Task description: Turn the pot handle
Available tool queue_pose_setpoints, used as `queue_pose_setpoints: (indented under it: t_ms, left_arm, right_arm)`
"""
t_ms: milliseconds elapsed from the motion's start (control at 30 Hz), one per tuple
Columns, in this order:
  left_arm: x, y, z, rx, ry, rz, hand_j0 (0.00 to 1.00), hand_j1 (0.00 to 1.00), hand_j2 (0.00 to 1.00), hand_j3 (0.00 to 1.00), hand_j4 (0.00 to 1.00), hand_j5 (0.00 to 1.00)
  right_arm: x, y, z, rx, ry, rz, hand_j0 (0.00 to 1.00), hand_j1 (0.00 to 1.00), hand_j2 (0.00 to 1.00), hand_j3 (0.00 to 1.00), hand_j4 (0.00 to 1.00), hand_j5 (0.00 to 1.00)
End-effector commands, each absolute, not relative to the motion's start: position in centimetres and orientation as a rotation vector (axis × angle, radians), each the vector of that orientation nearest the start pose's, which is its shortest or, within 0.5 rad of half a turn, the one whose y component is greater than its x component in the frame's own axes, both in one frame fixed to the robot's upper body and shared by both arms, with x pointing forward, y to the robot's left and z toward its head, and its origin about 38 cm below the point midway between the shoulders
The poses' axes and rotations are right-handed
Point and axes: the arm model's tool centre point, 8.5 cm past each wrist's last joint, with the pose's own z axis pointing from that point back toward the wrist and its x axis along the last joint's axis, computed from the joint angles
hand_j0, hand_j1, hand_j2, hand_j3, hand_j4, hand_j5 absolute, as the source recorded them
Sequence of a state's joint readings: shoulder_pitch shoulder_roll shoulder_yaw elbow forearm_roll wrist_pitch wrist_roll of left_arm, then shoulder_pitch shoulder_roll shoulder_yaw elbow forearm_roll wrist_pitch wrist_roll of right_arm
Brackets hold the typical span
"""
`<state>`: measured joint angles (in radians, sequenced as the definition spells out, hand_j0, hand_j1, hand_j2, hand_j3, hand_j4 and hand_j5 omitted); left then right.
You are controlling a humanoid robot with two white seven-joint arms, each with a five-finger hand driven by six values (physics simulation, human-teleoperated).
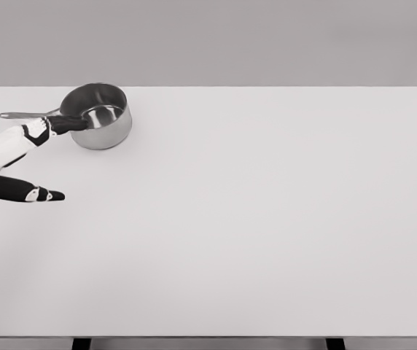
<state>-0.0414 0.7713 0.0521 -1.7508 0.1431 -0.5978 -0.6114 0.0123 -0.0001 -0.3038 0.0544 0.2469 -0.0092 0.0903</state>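
Left arm (1, 149) comes in from the left edge, white forearm angled up and right toward the pot. Left hand (57, 125) is dark, sitting right at the pot's near-left rim where the handle meets the body. Fingers look wrapped at the handle base/rim, but the contact is small and dark in the head view, so can't tell whether it's a real grasp or just resting against it.

Below that arm, a second dark fingered shape (26, 192) lies flat on the surface near the left edge, tips pointing right. Can't tell which arm it belongs to; it touches nothing but the surface.

Handle (22, 114): thin metal, sticks out of the pot to the left, roughly level, end pointing at the left edge, just above the forearm.

Pot (98, 115): steel saucepan, upright, open top, shiny inside. Sits at the far-left part of the surface, close to the back edge.

Surface (267, 219): plain white, fills most of the view; two dark leg tops show along the bottom edge. Grey wall behind.

Right arm doesn't show coming in from the right side.
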Motion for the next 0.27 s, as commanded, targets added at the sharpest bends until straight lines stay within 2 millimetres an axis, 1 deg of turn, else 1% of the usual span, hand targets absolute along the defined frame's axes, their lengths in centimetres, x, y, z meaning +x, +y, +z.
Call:
queue_pose_setpoints:
  t_ms: [0,33,100,233]
  left_arm:
    - [33.1,34.3,24.2,0.112,-1.918,-1.478,1.0,1.0,1.0,1.0,1.0,1.0]
    - [33.1,33.5,23.3,0.116,-1.911,-1.489,1.0,1.0,1.0,1.0,1.0,1.0]
    - [33.2,32.8,22.4,0.122,-1.894,-1.506,1.0,1.0,1.0,1.0,1.0,1.0]
    - [33.2,32.6,22.5,0.126,-1.899,-1.508,1.0,1.0,1.0,1.0,1.0,1.0]
  right_arm:
    - [-2.4,-25.8,-26.1,0.017,0.049,-0.062,1.0,1.0,1.0,1.0,1.0,1.0]
    - [-2.5,-25.8,-26.1,0.018,0.051,-0.062,1.0,1.0,1.0,1.0,1.0,1.0]
    - [-2.4,-25.8,-26.1,0.017,0.049,-0.062,1.0,1.0,1.0,1.0,1.0,1.0]
    - [-2.4,-25.8,-26.1,0.017,0.049,-0.062,1.0,1.0,1.0,1.0,1.0,1.0]
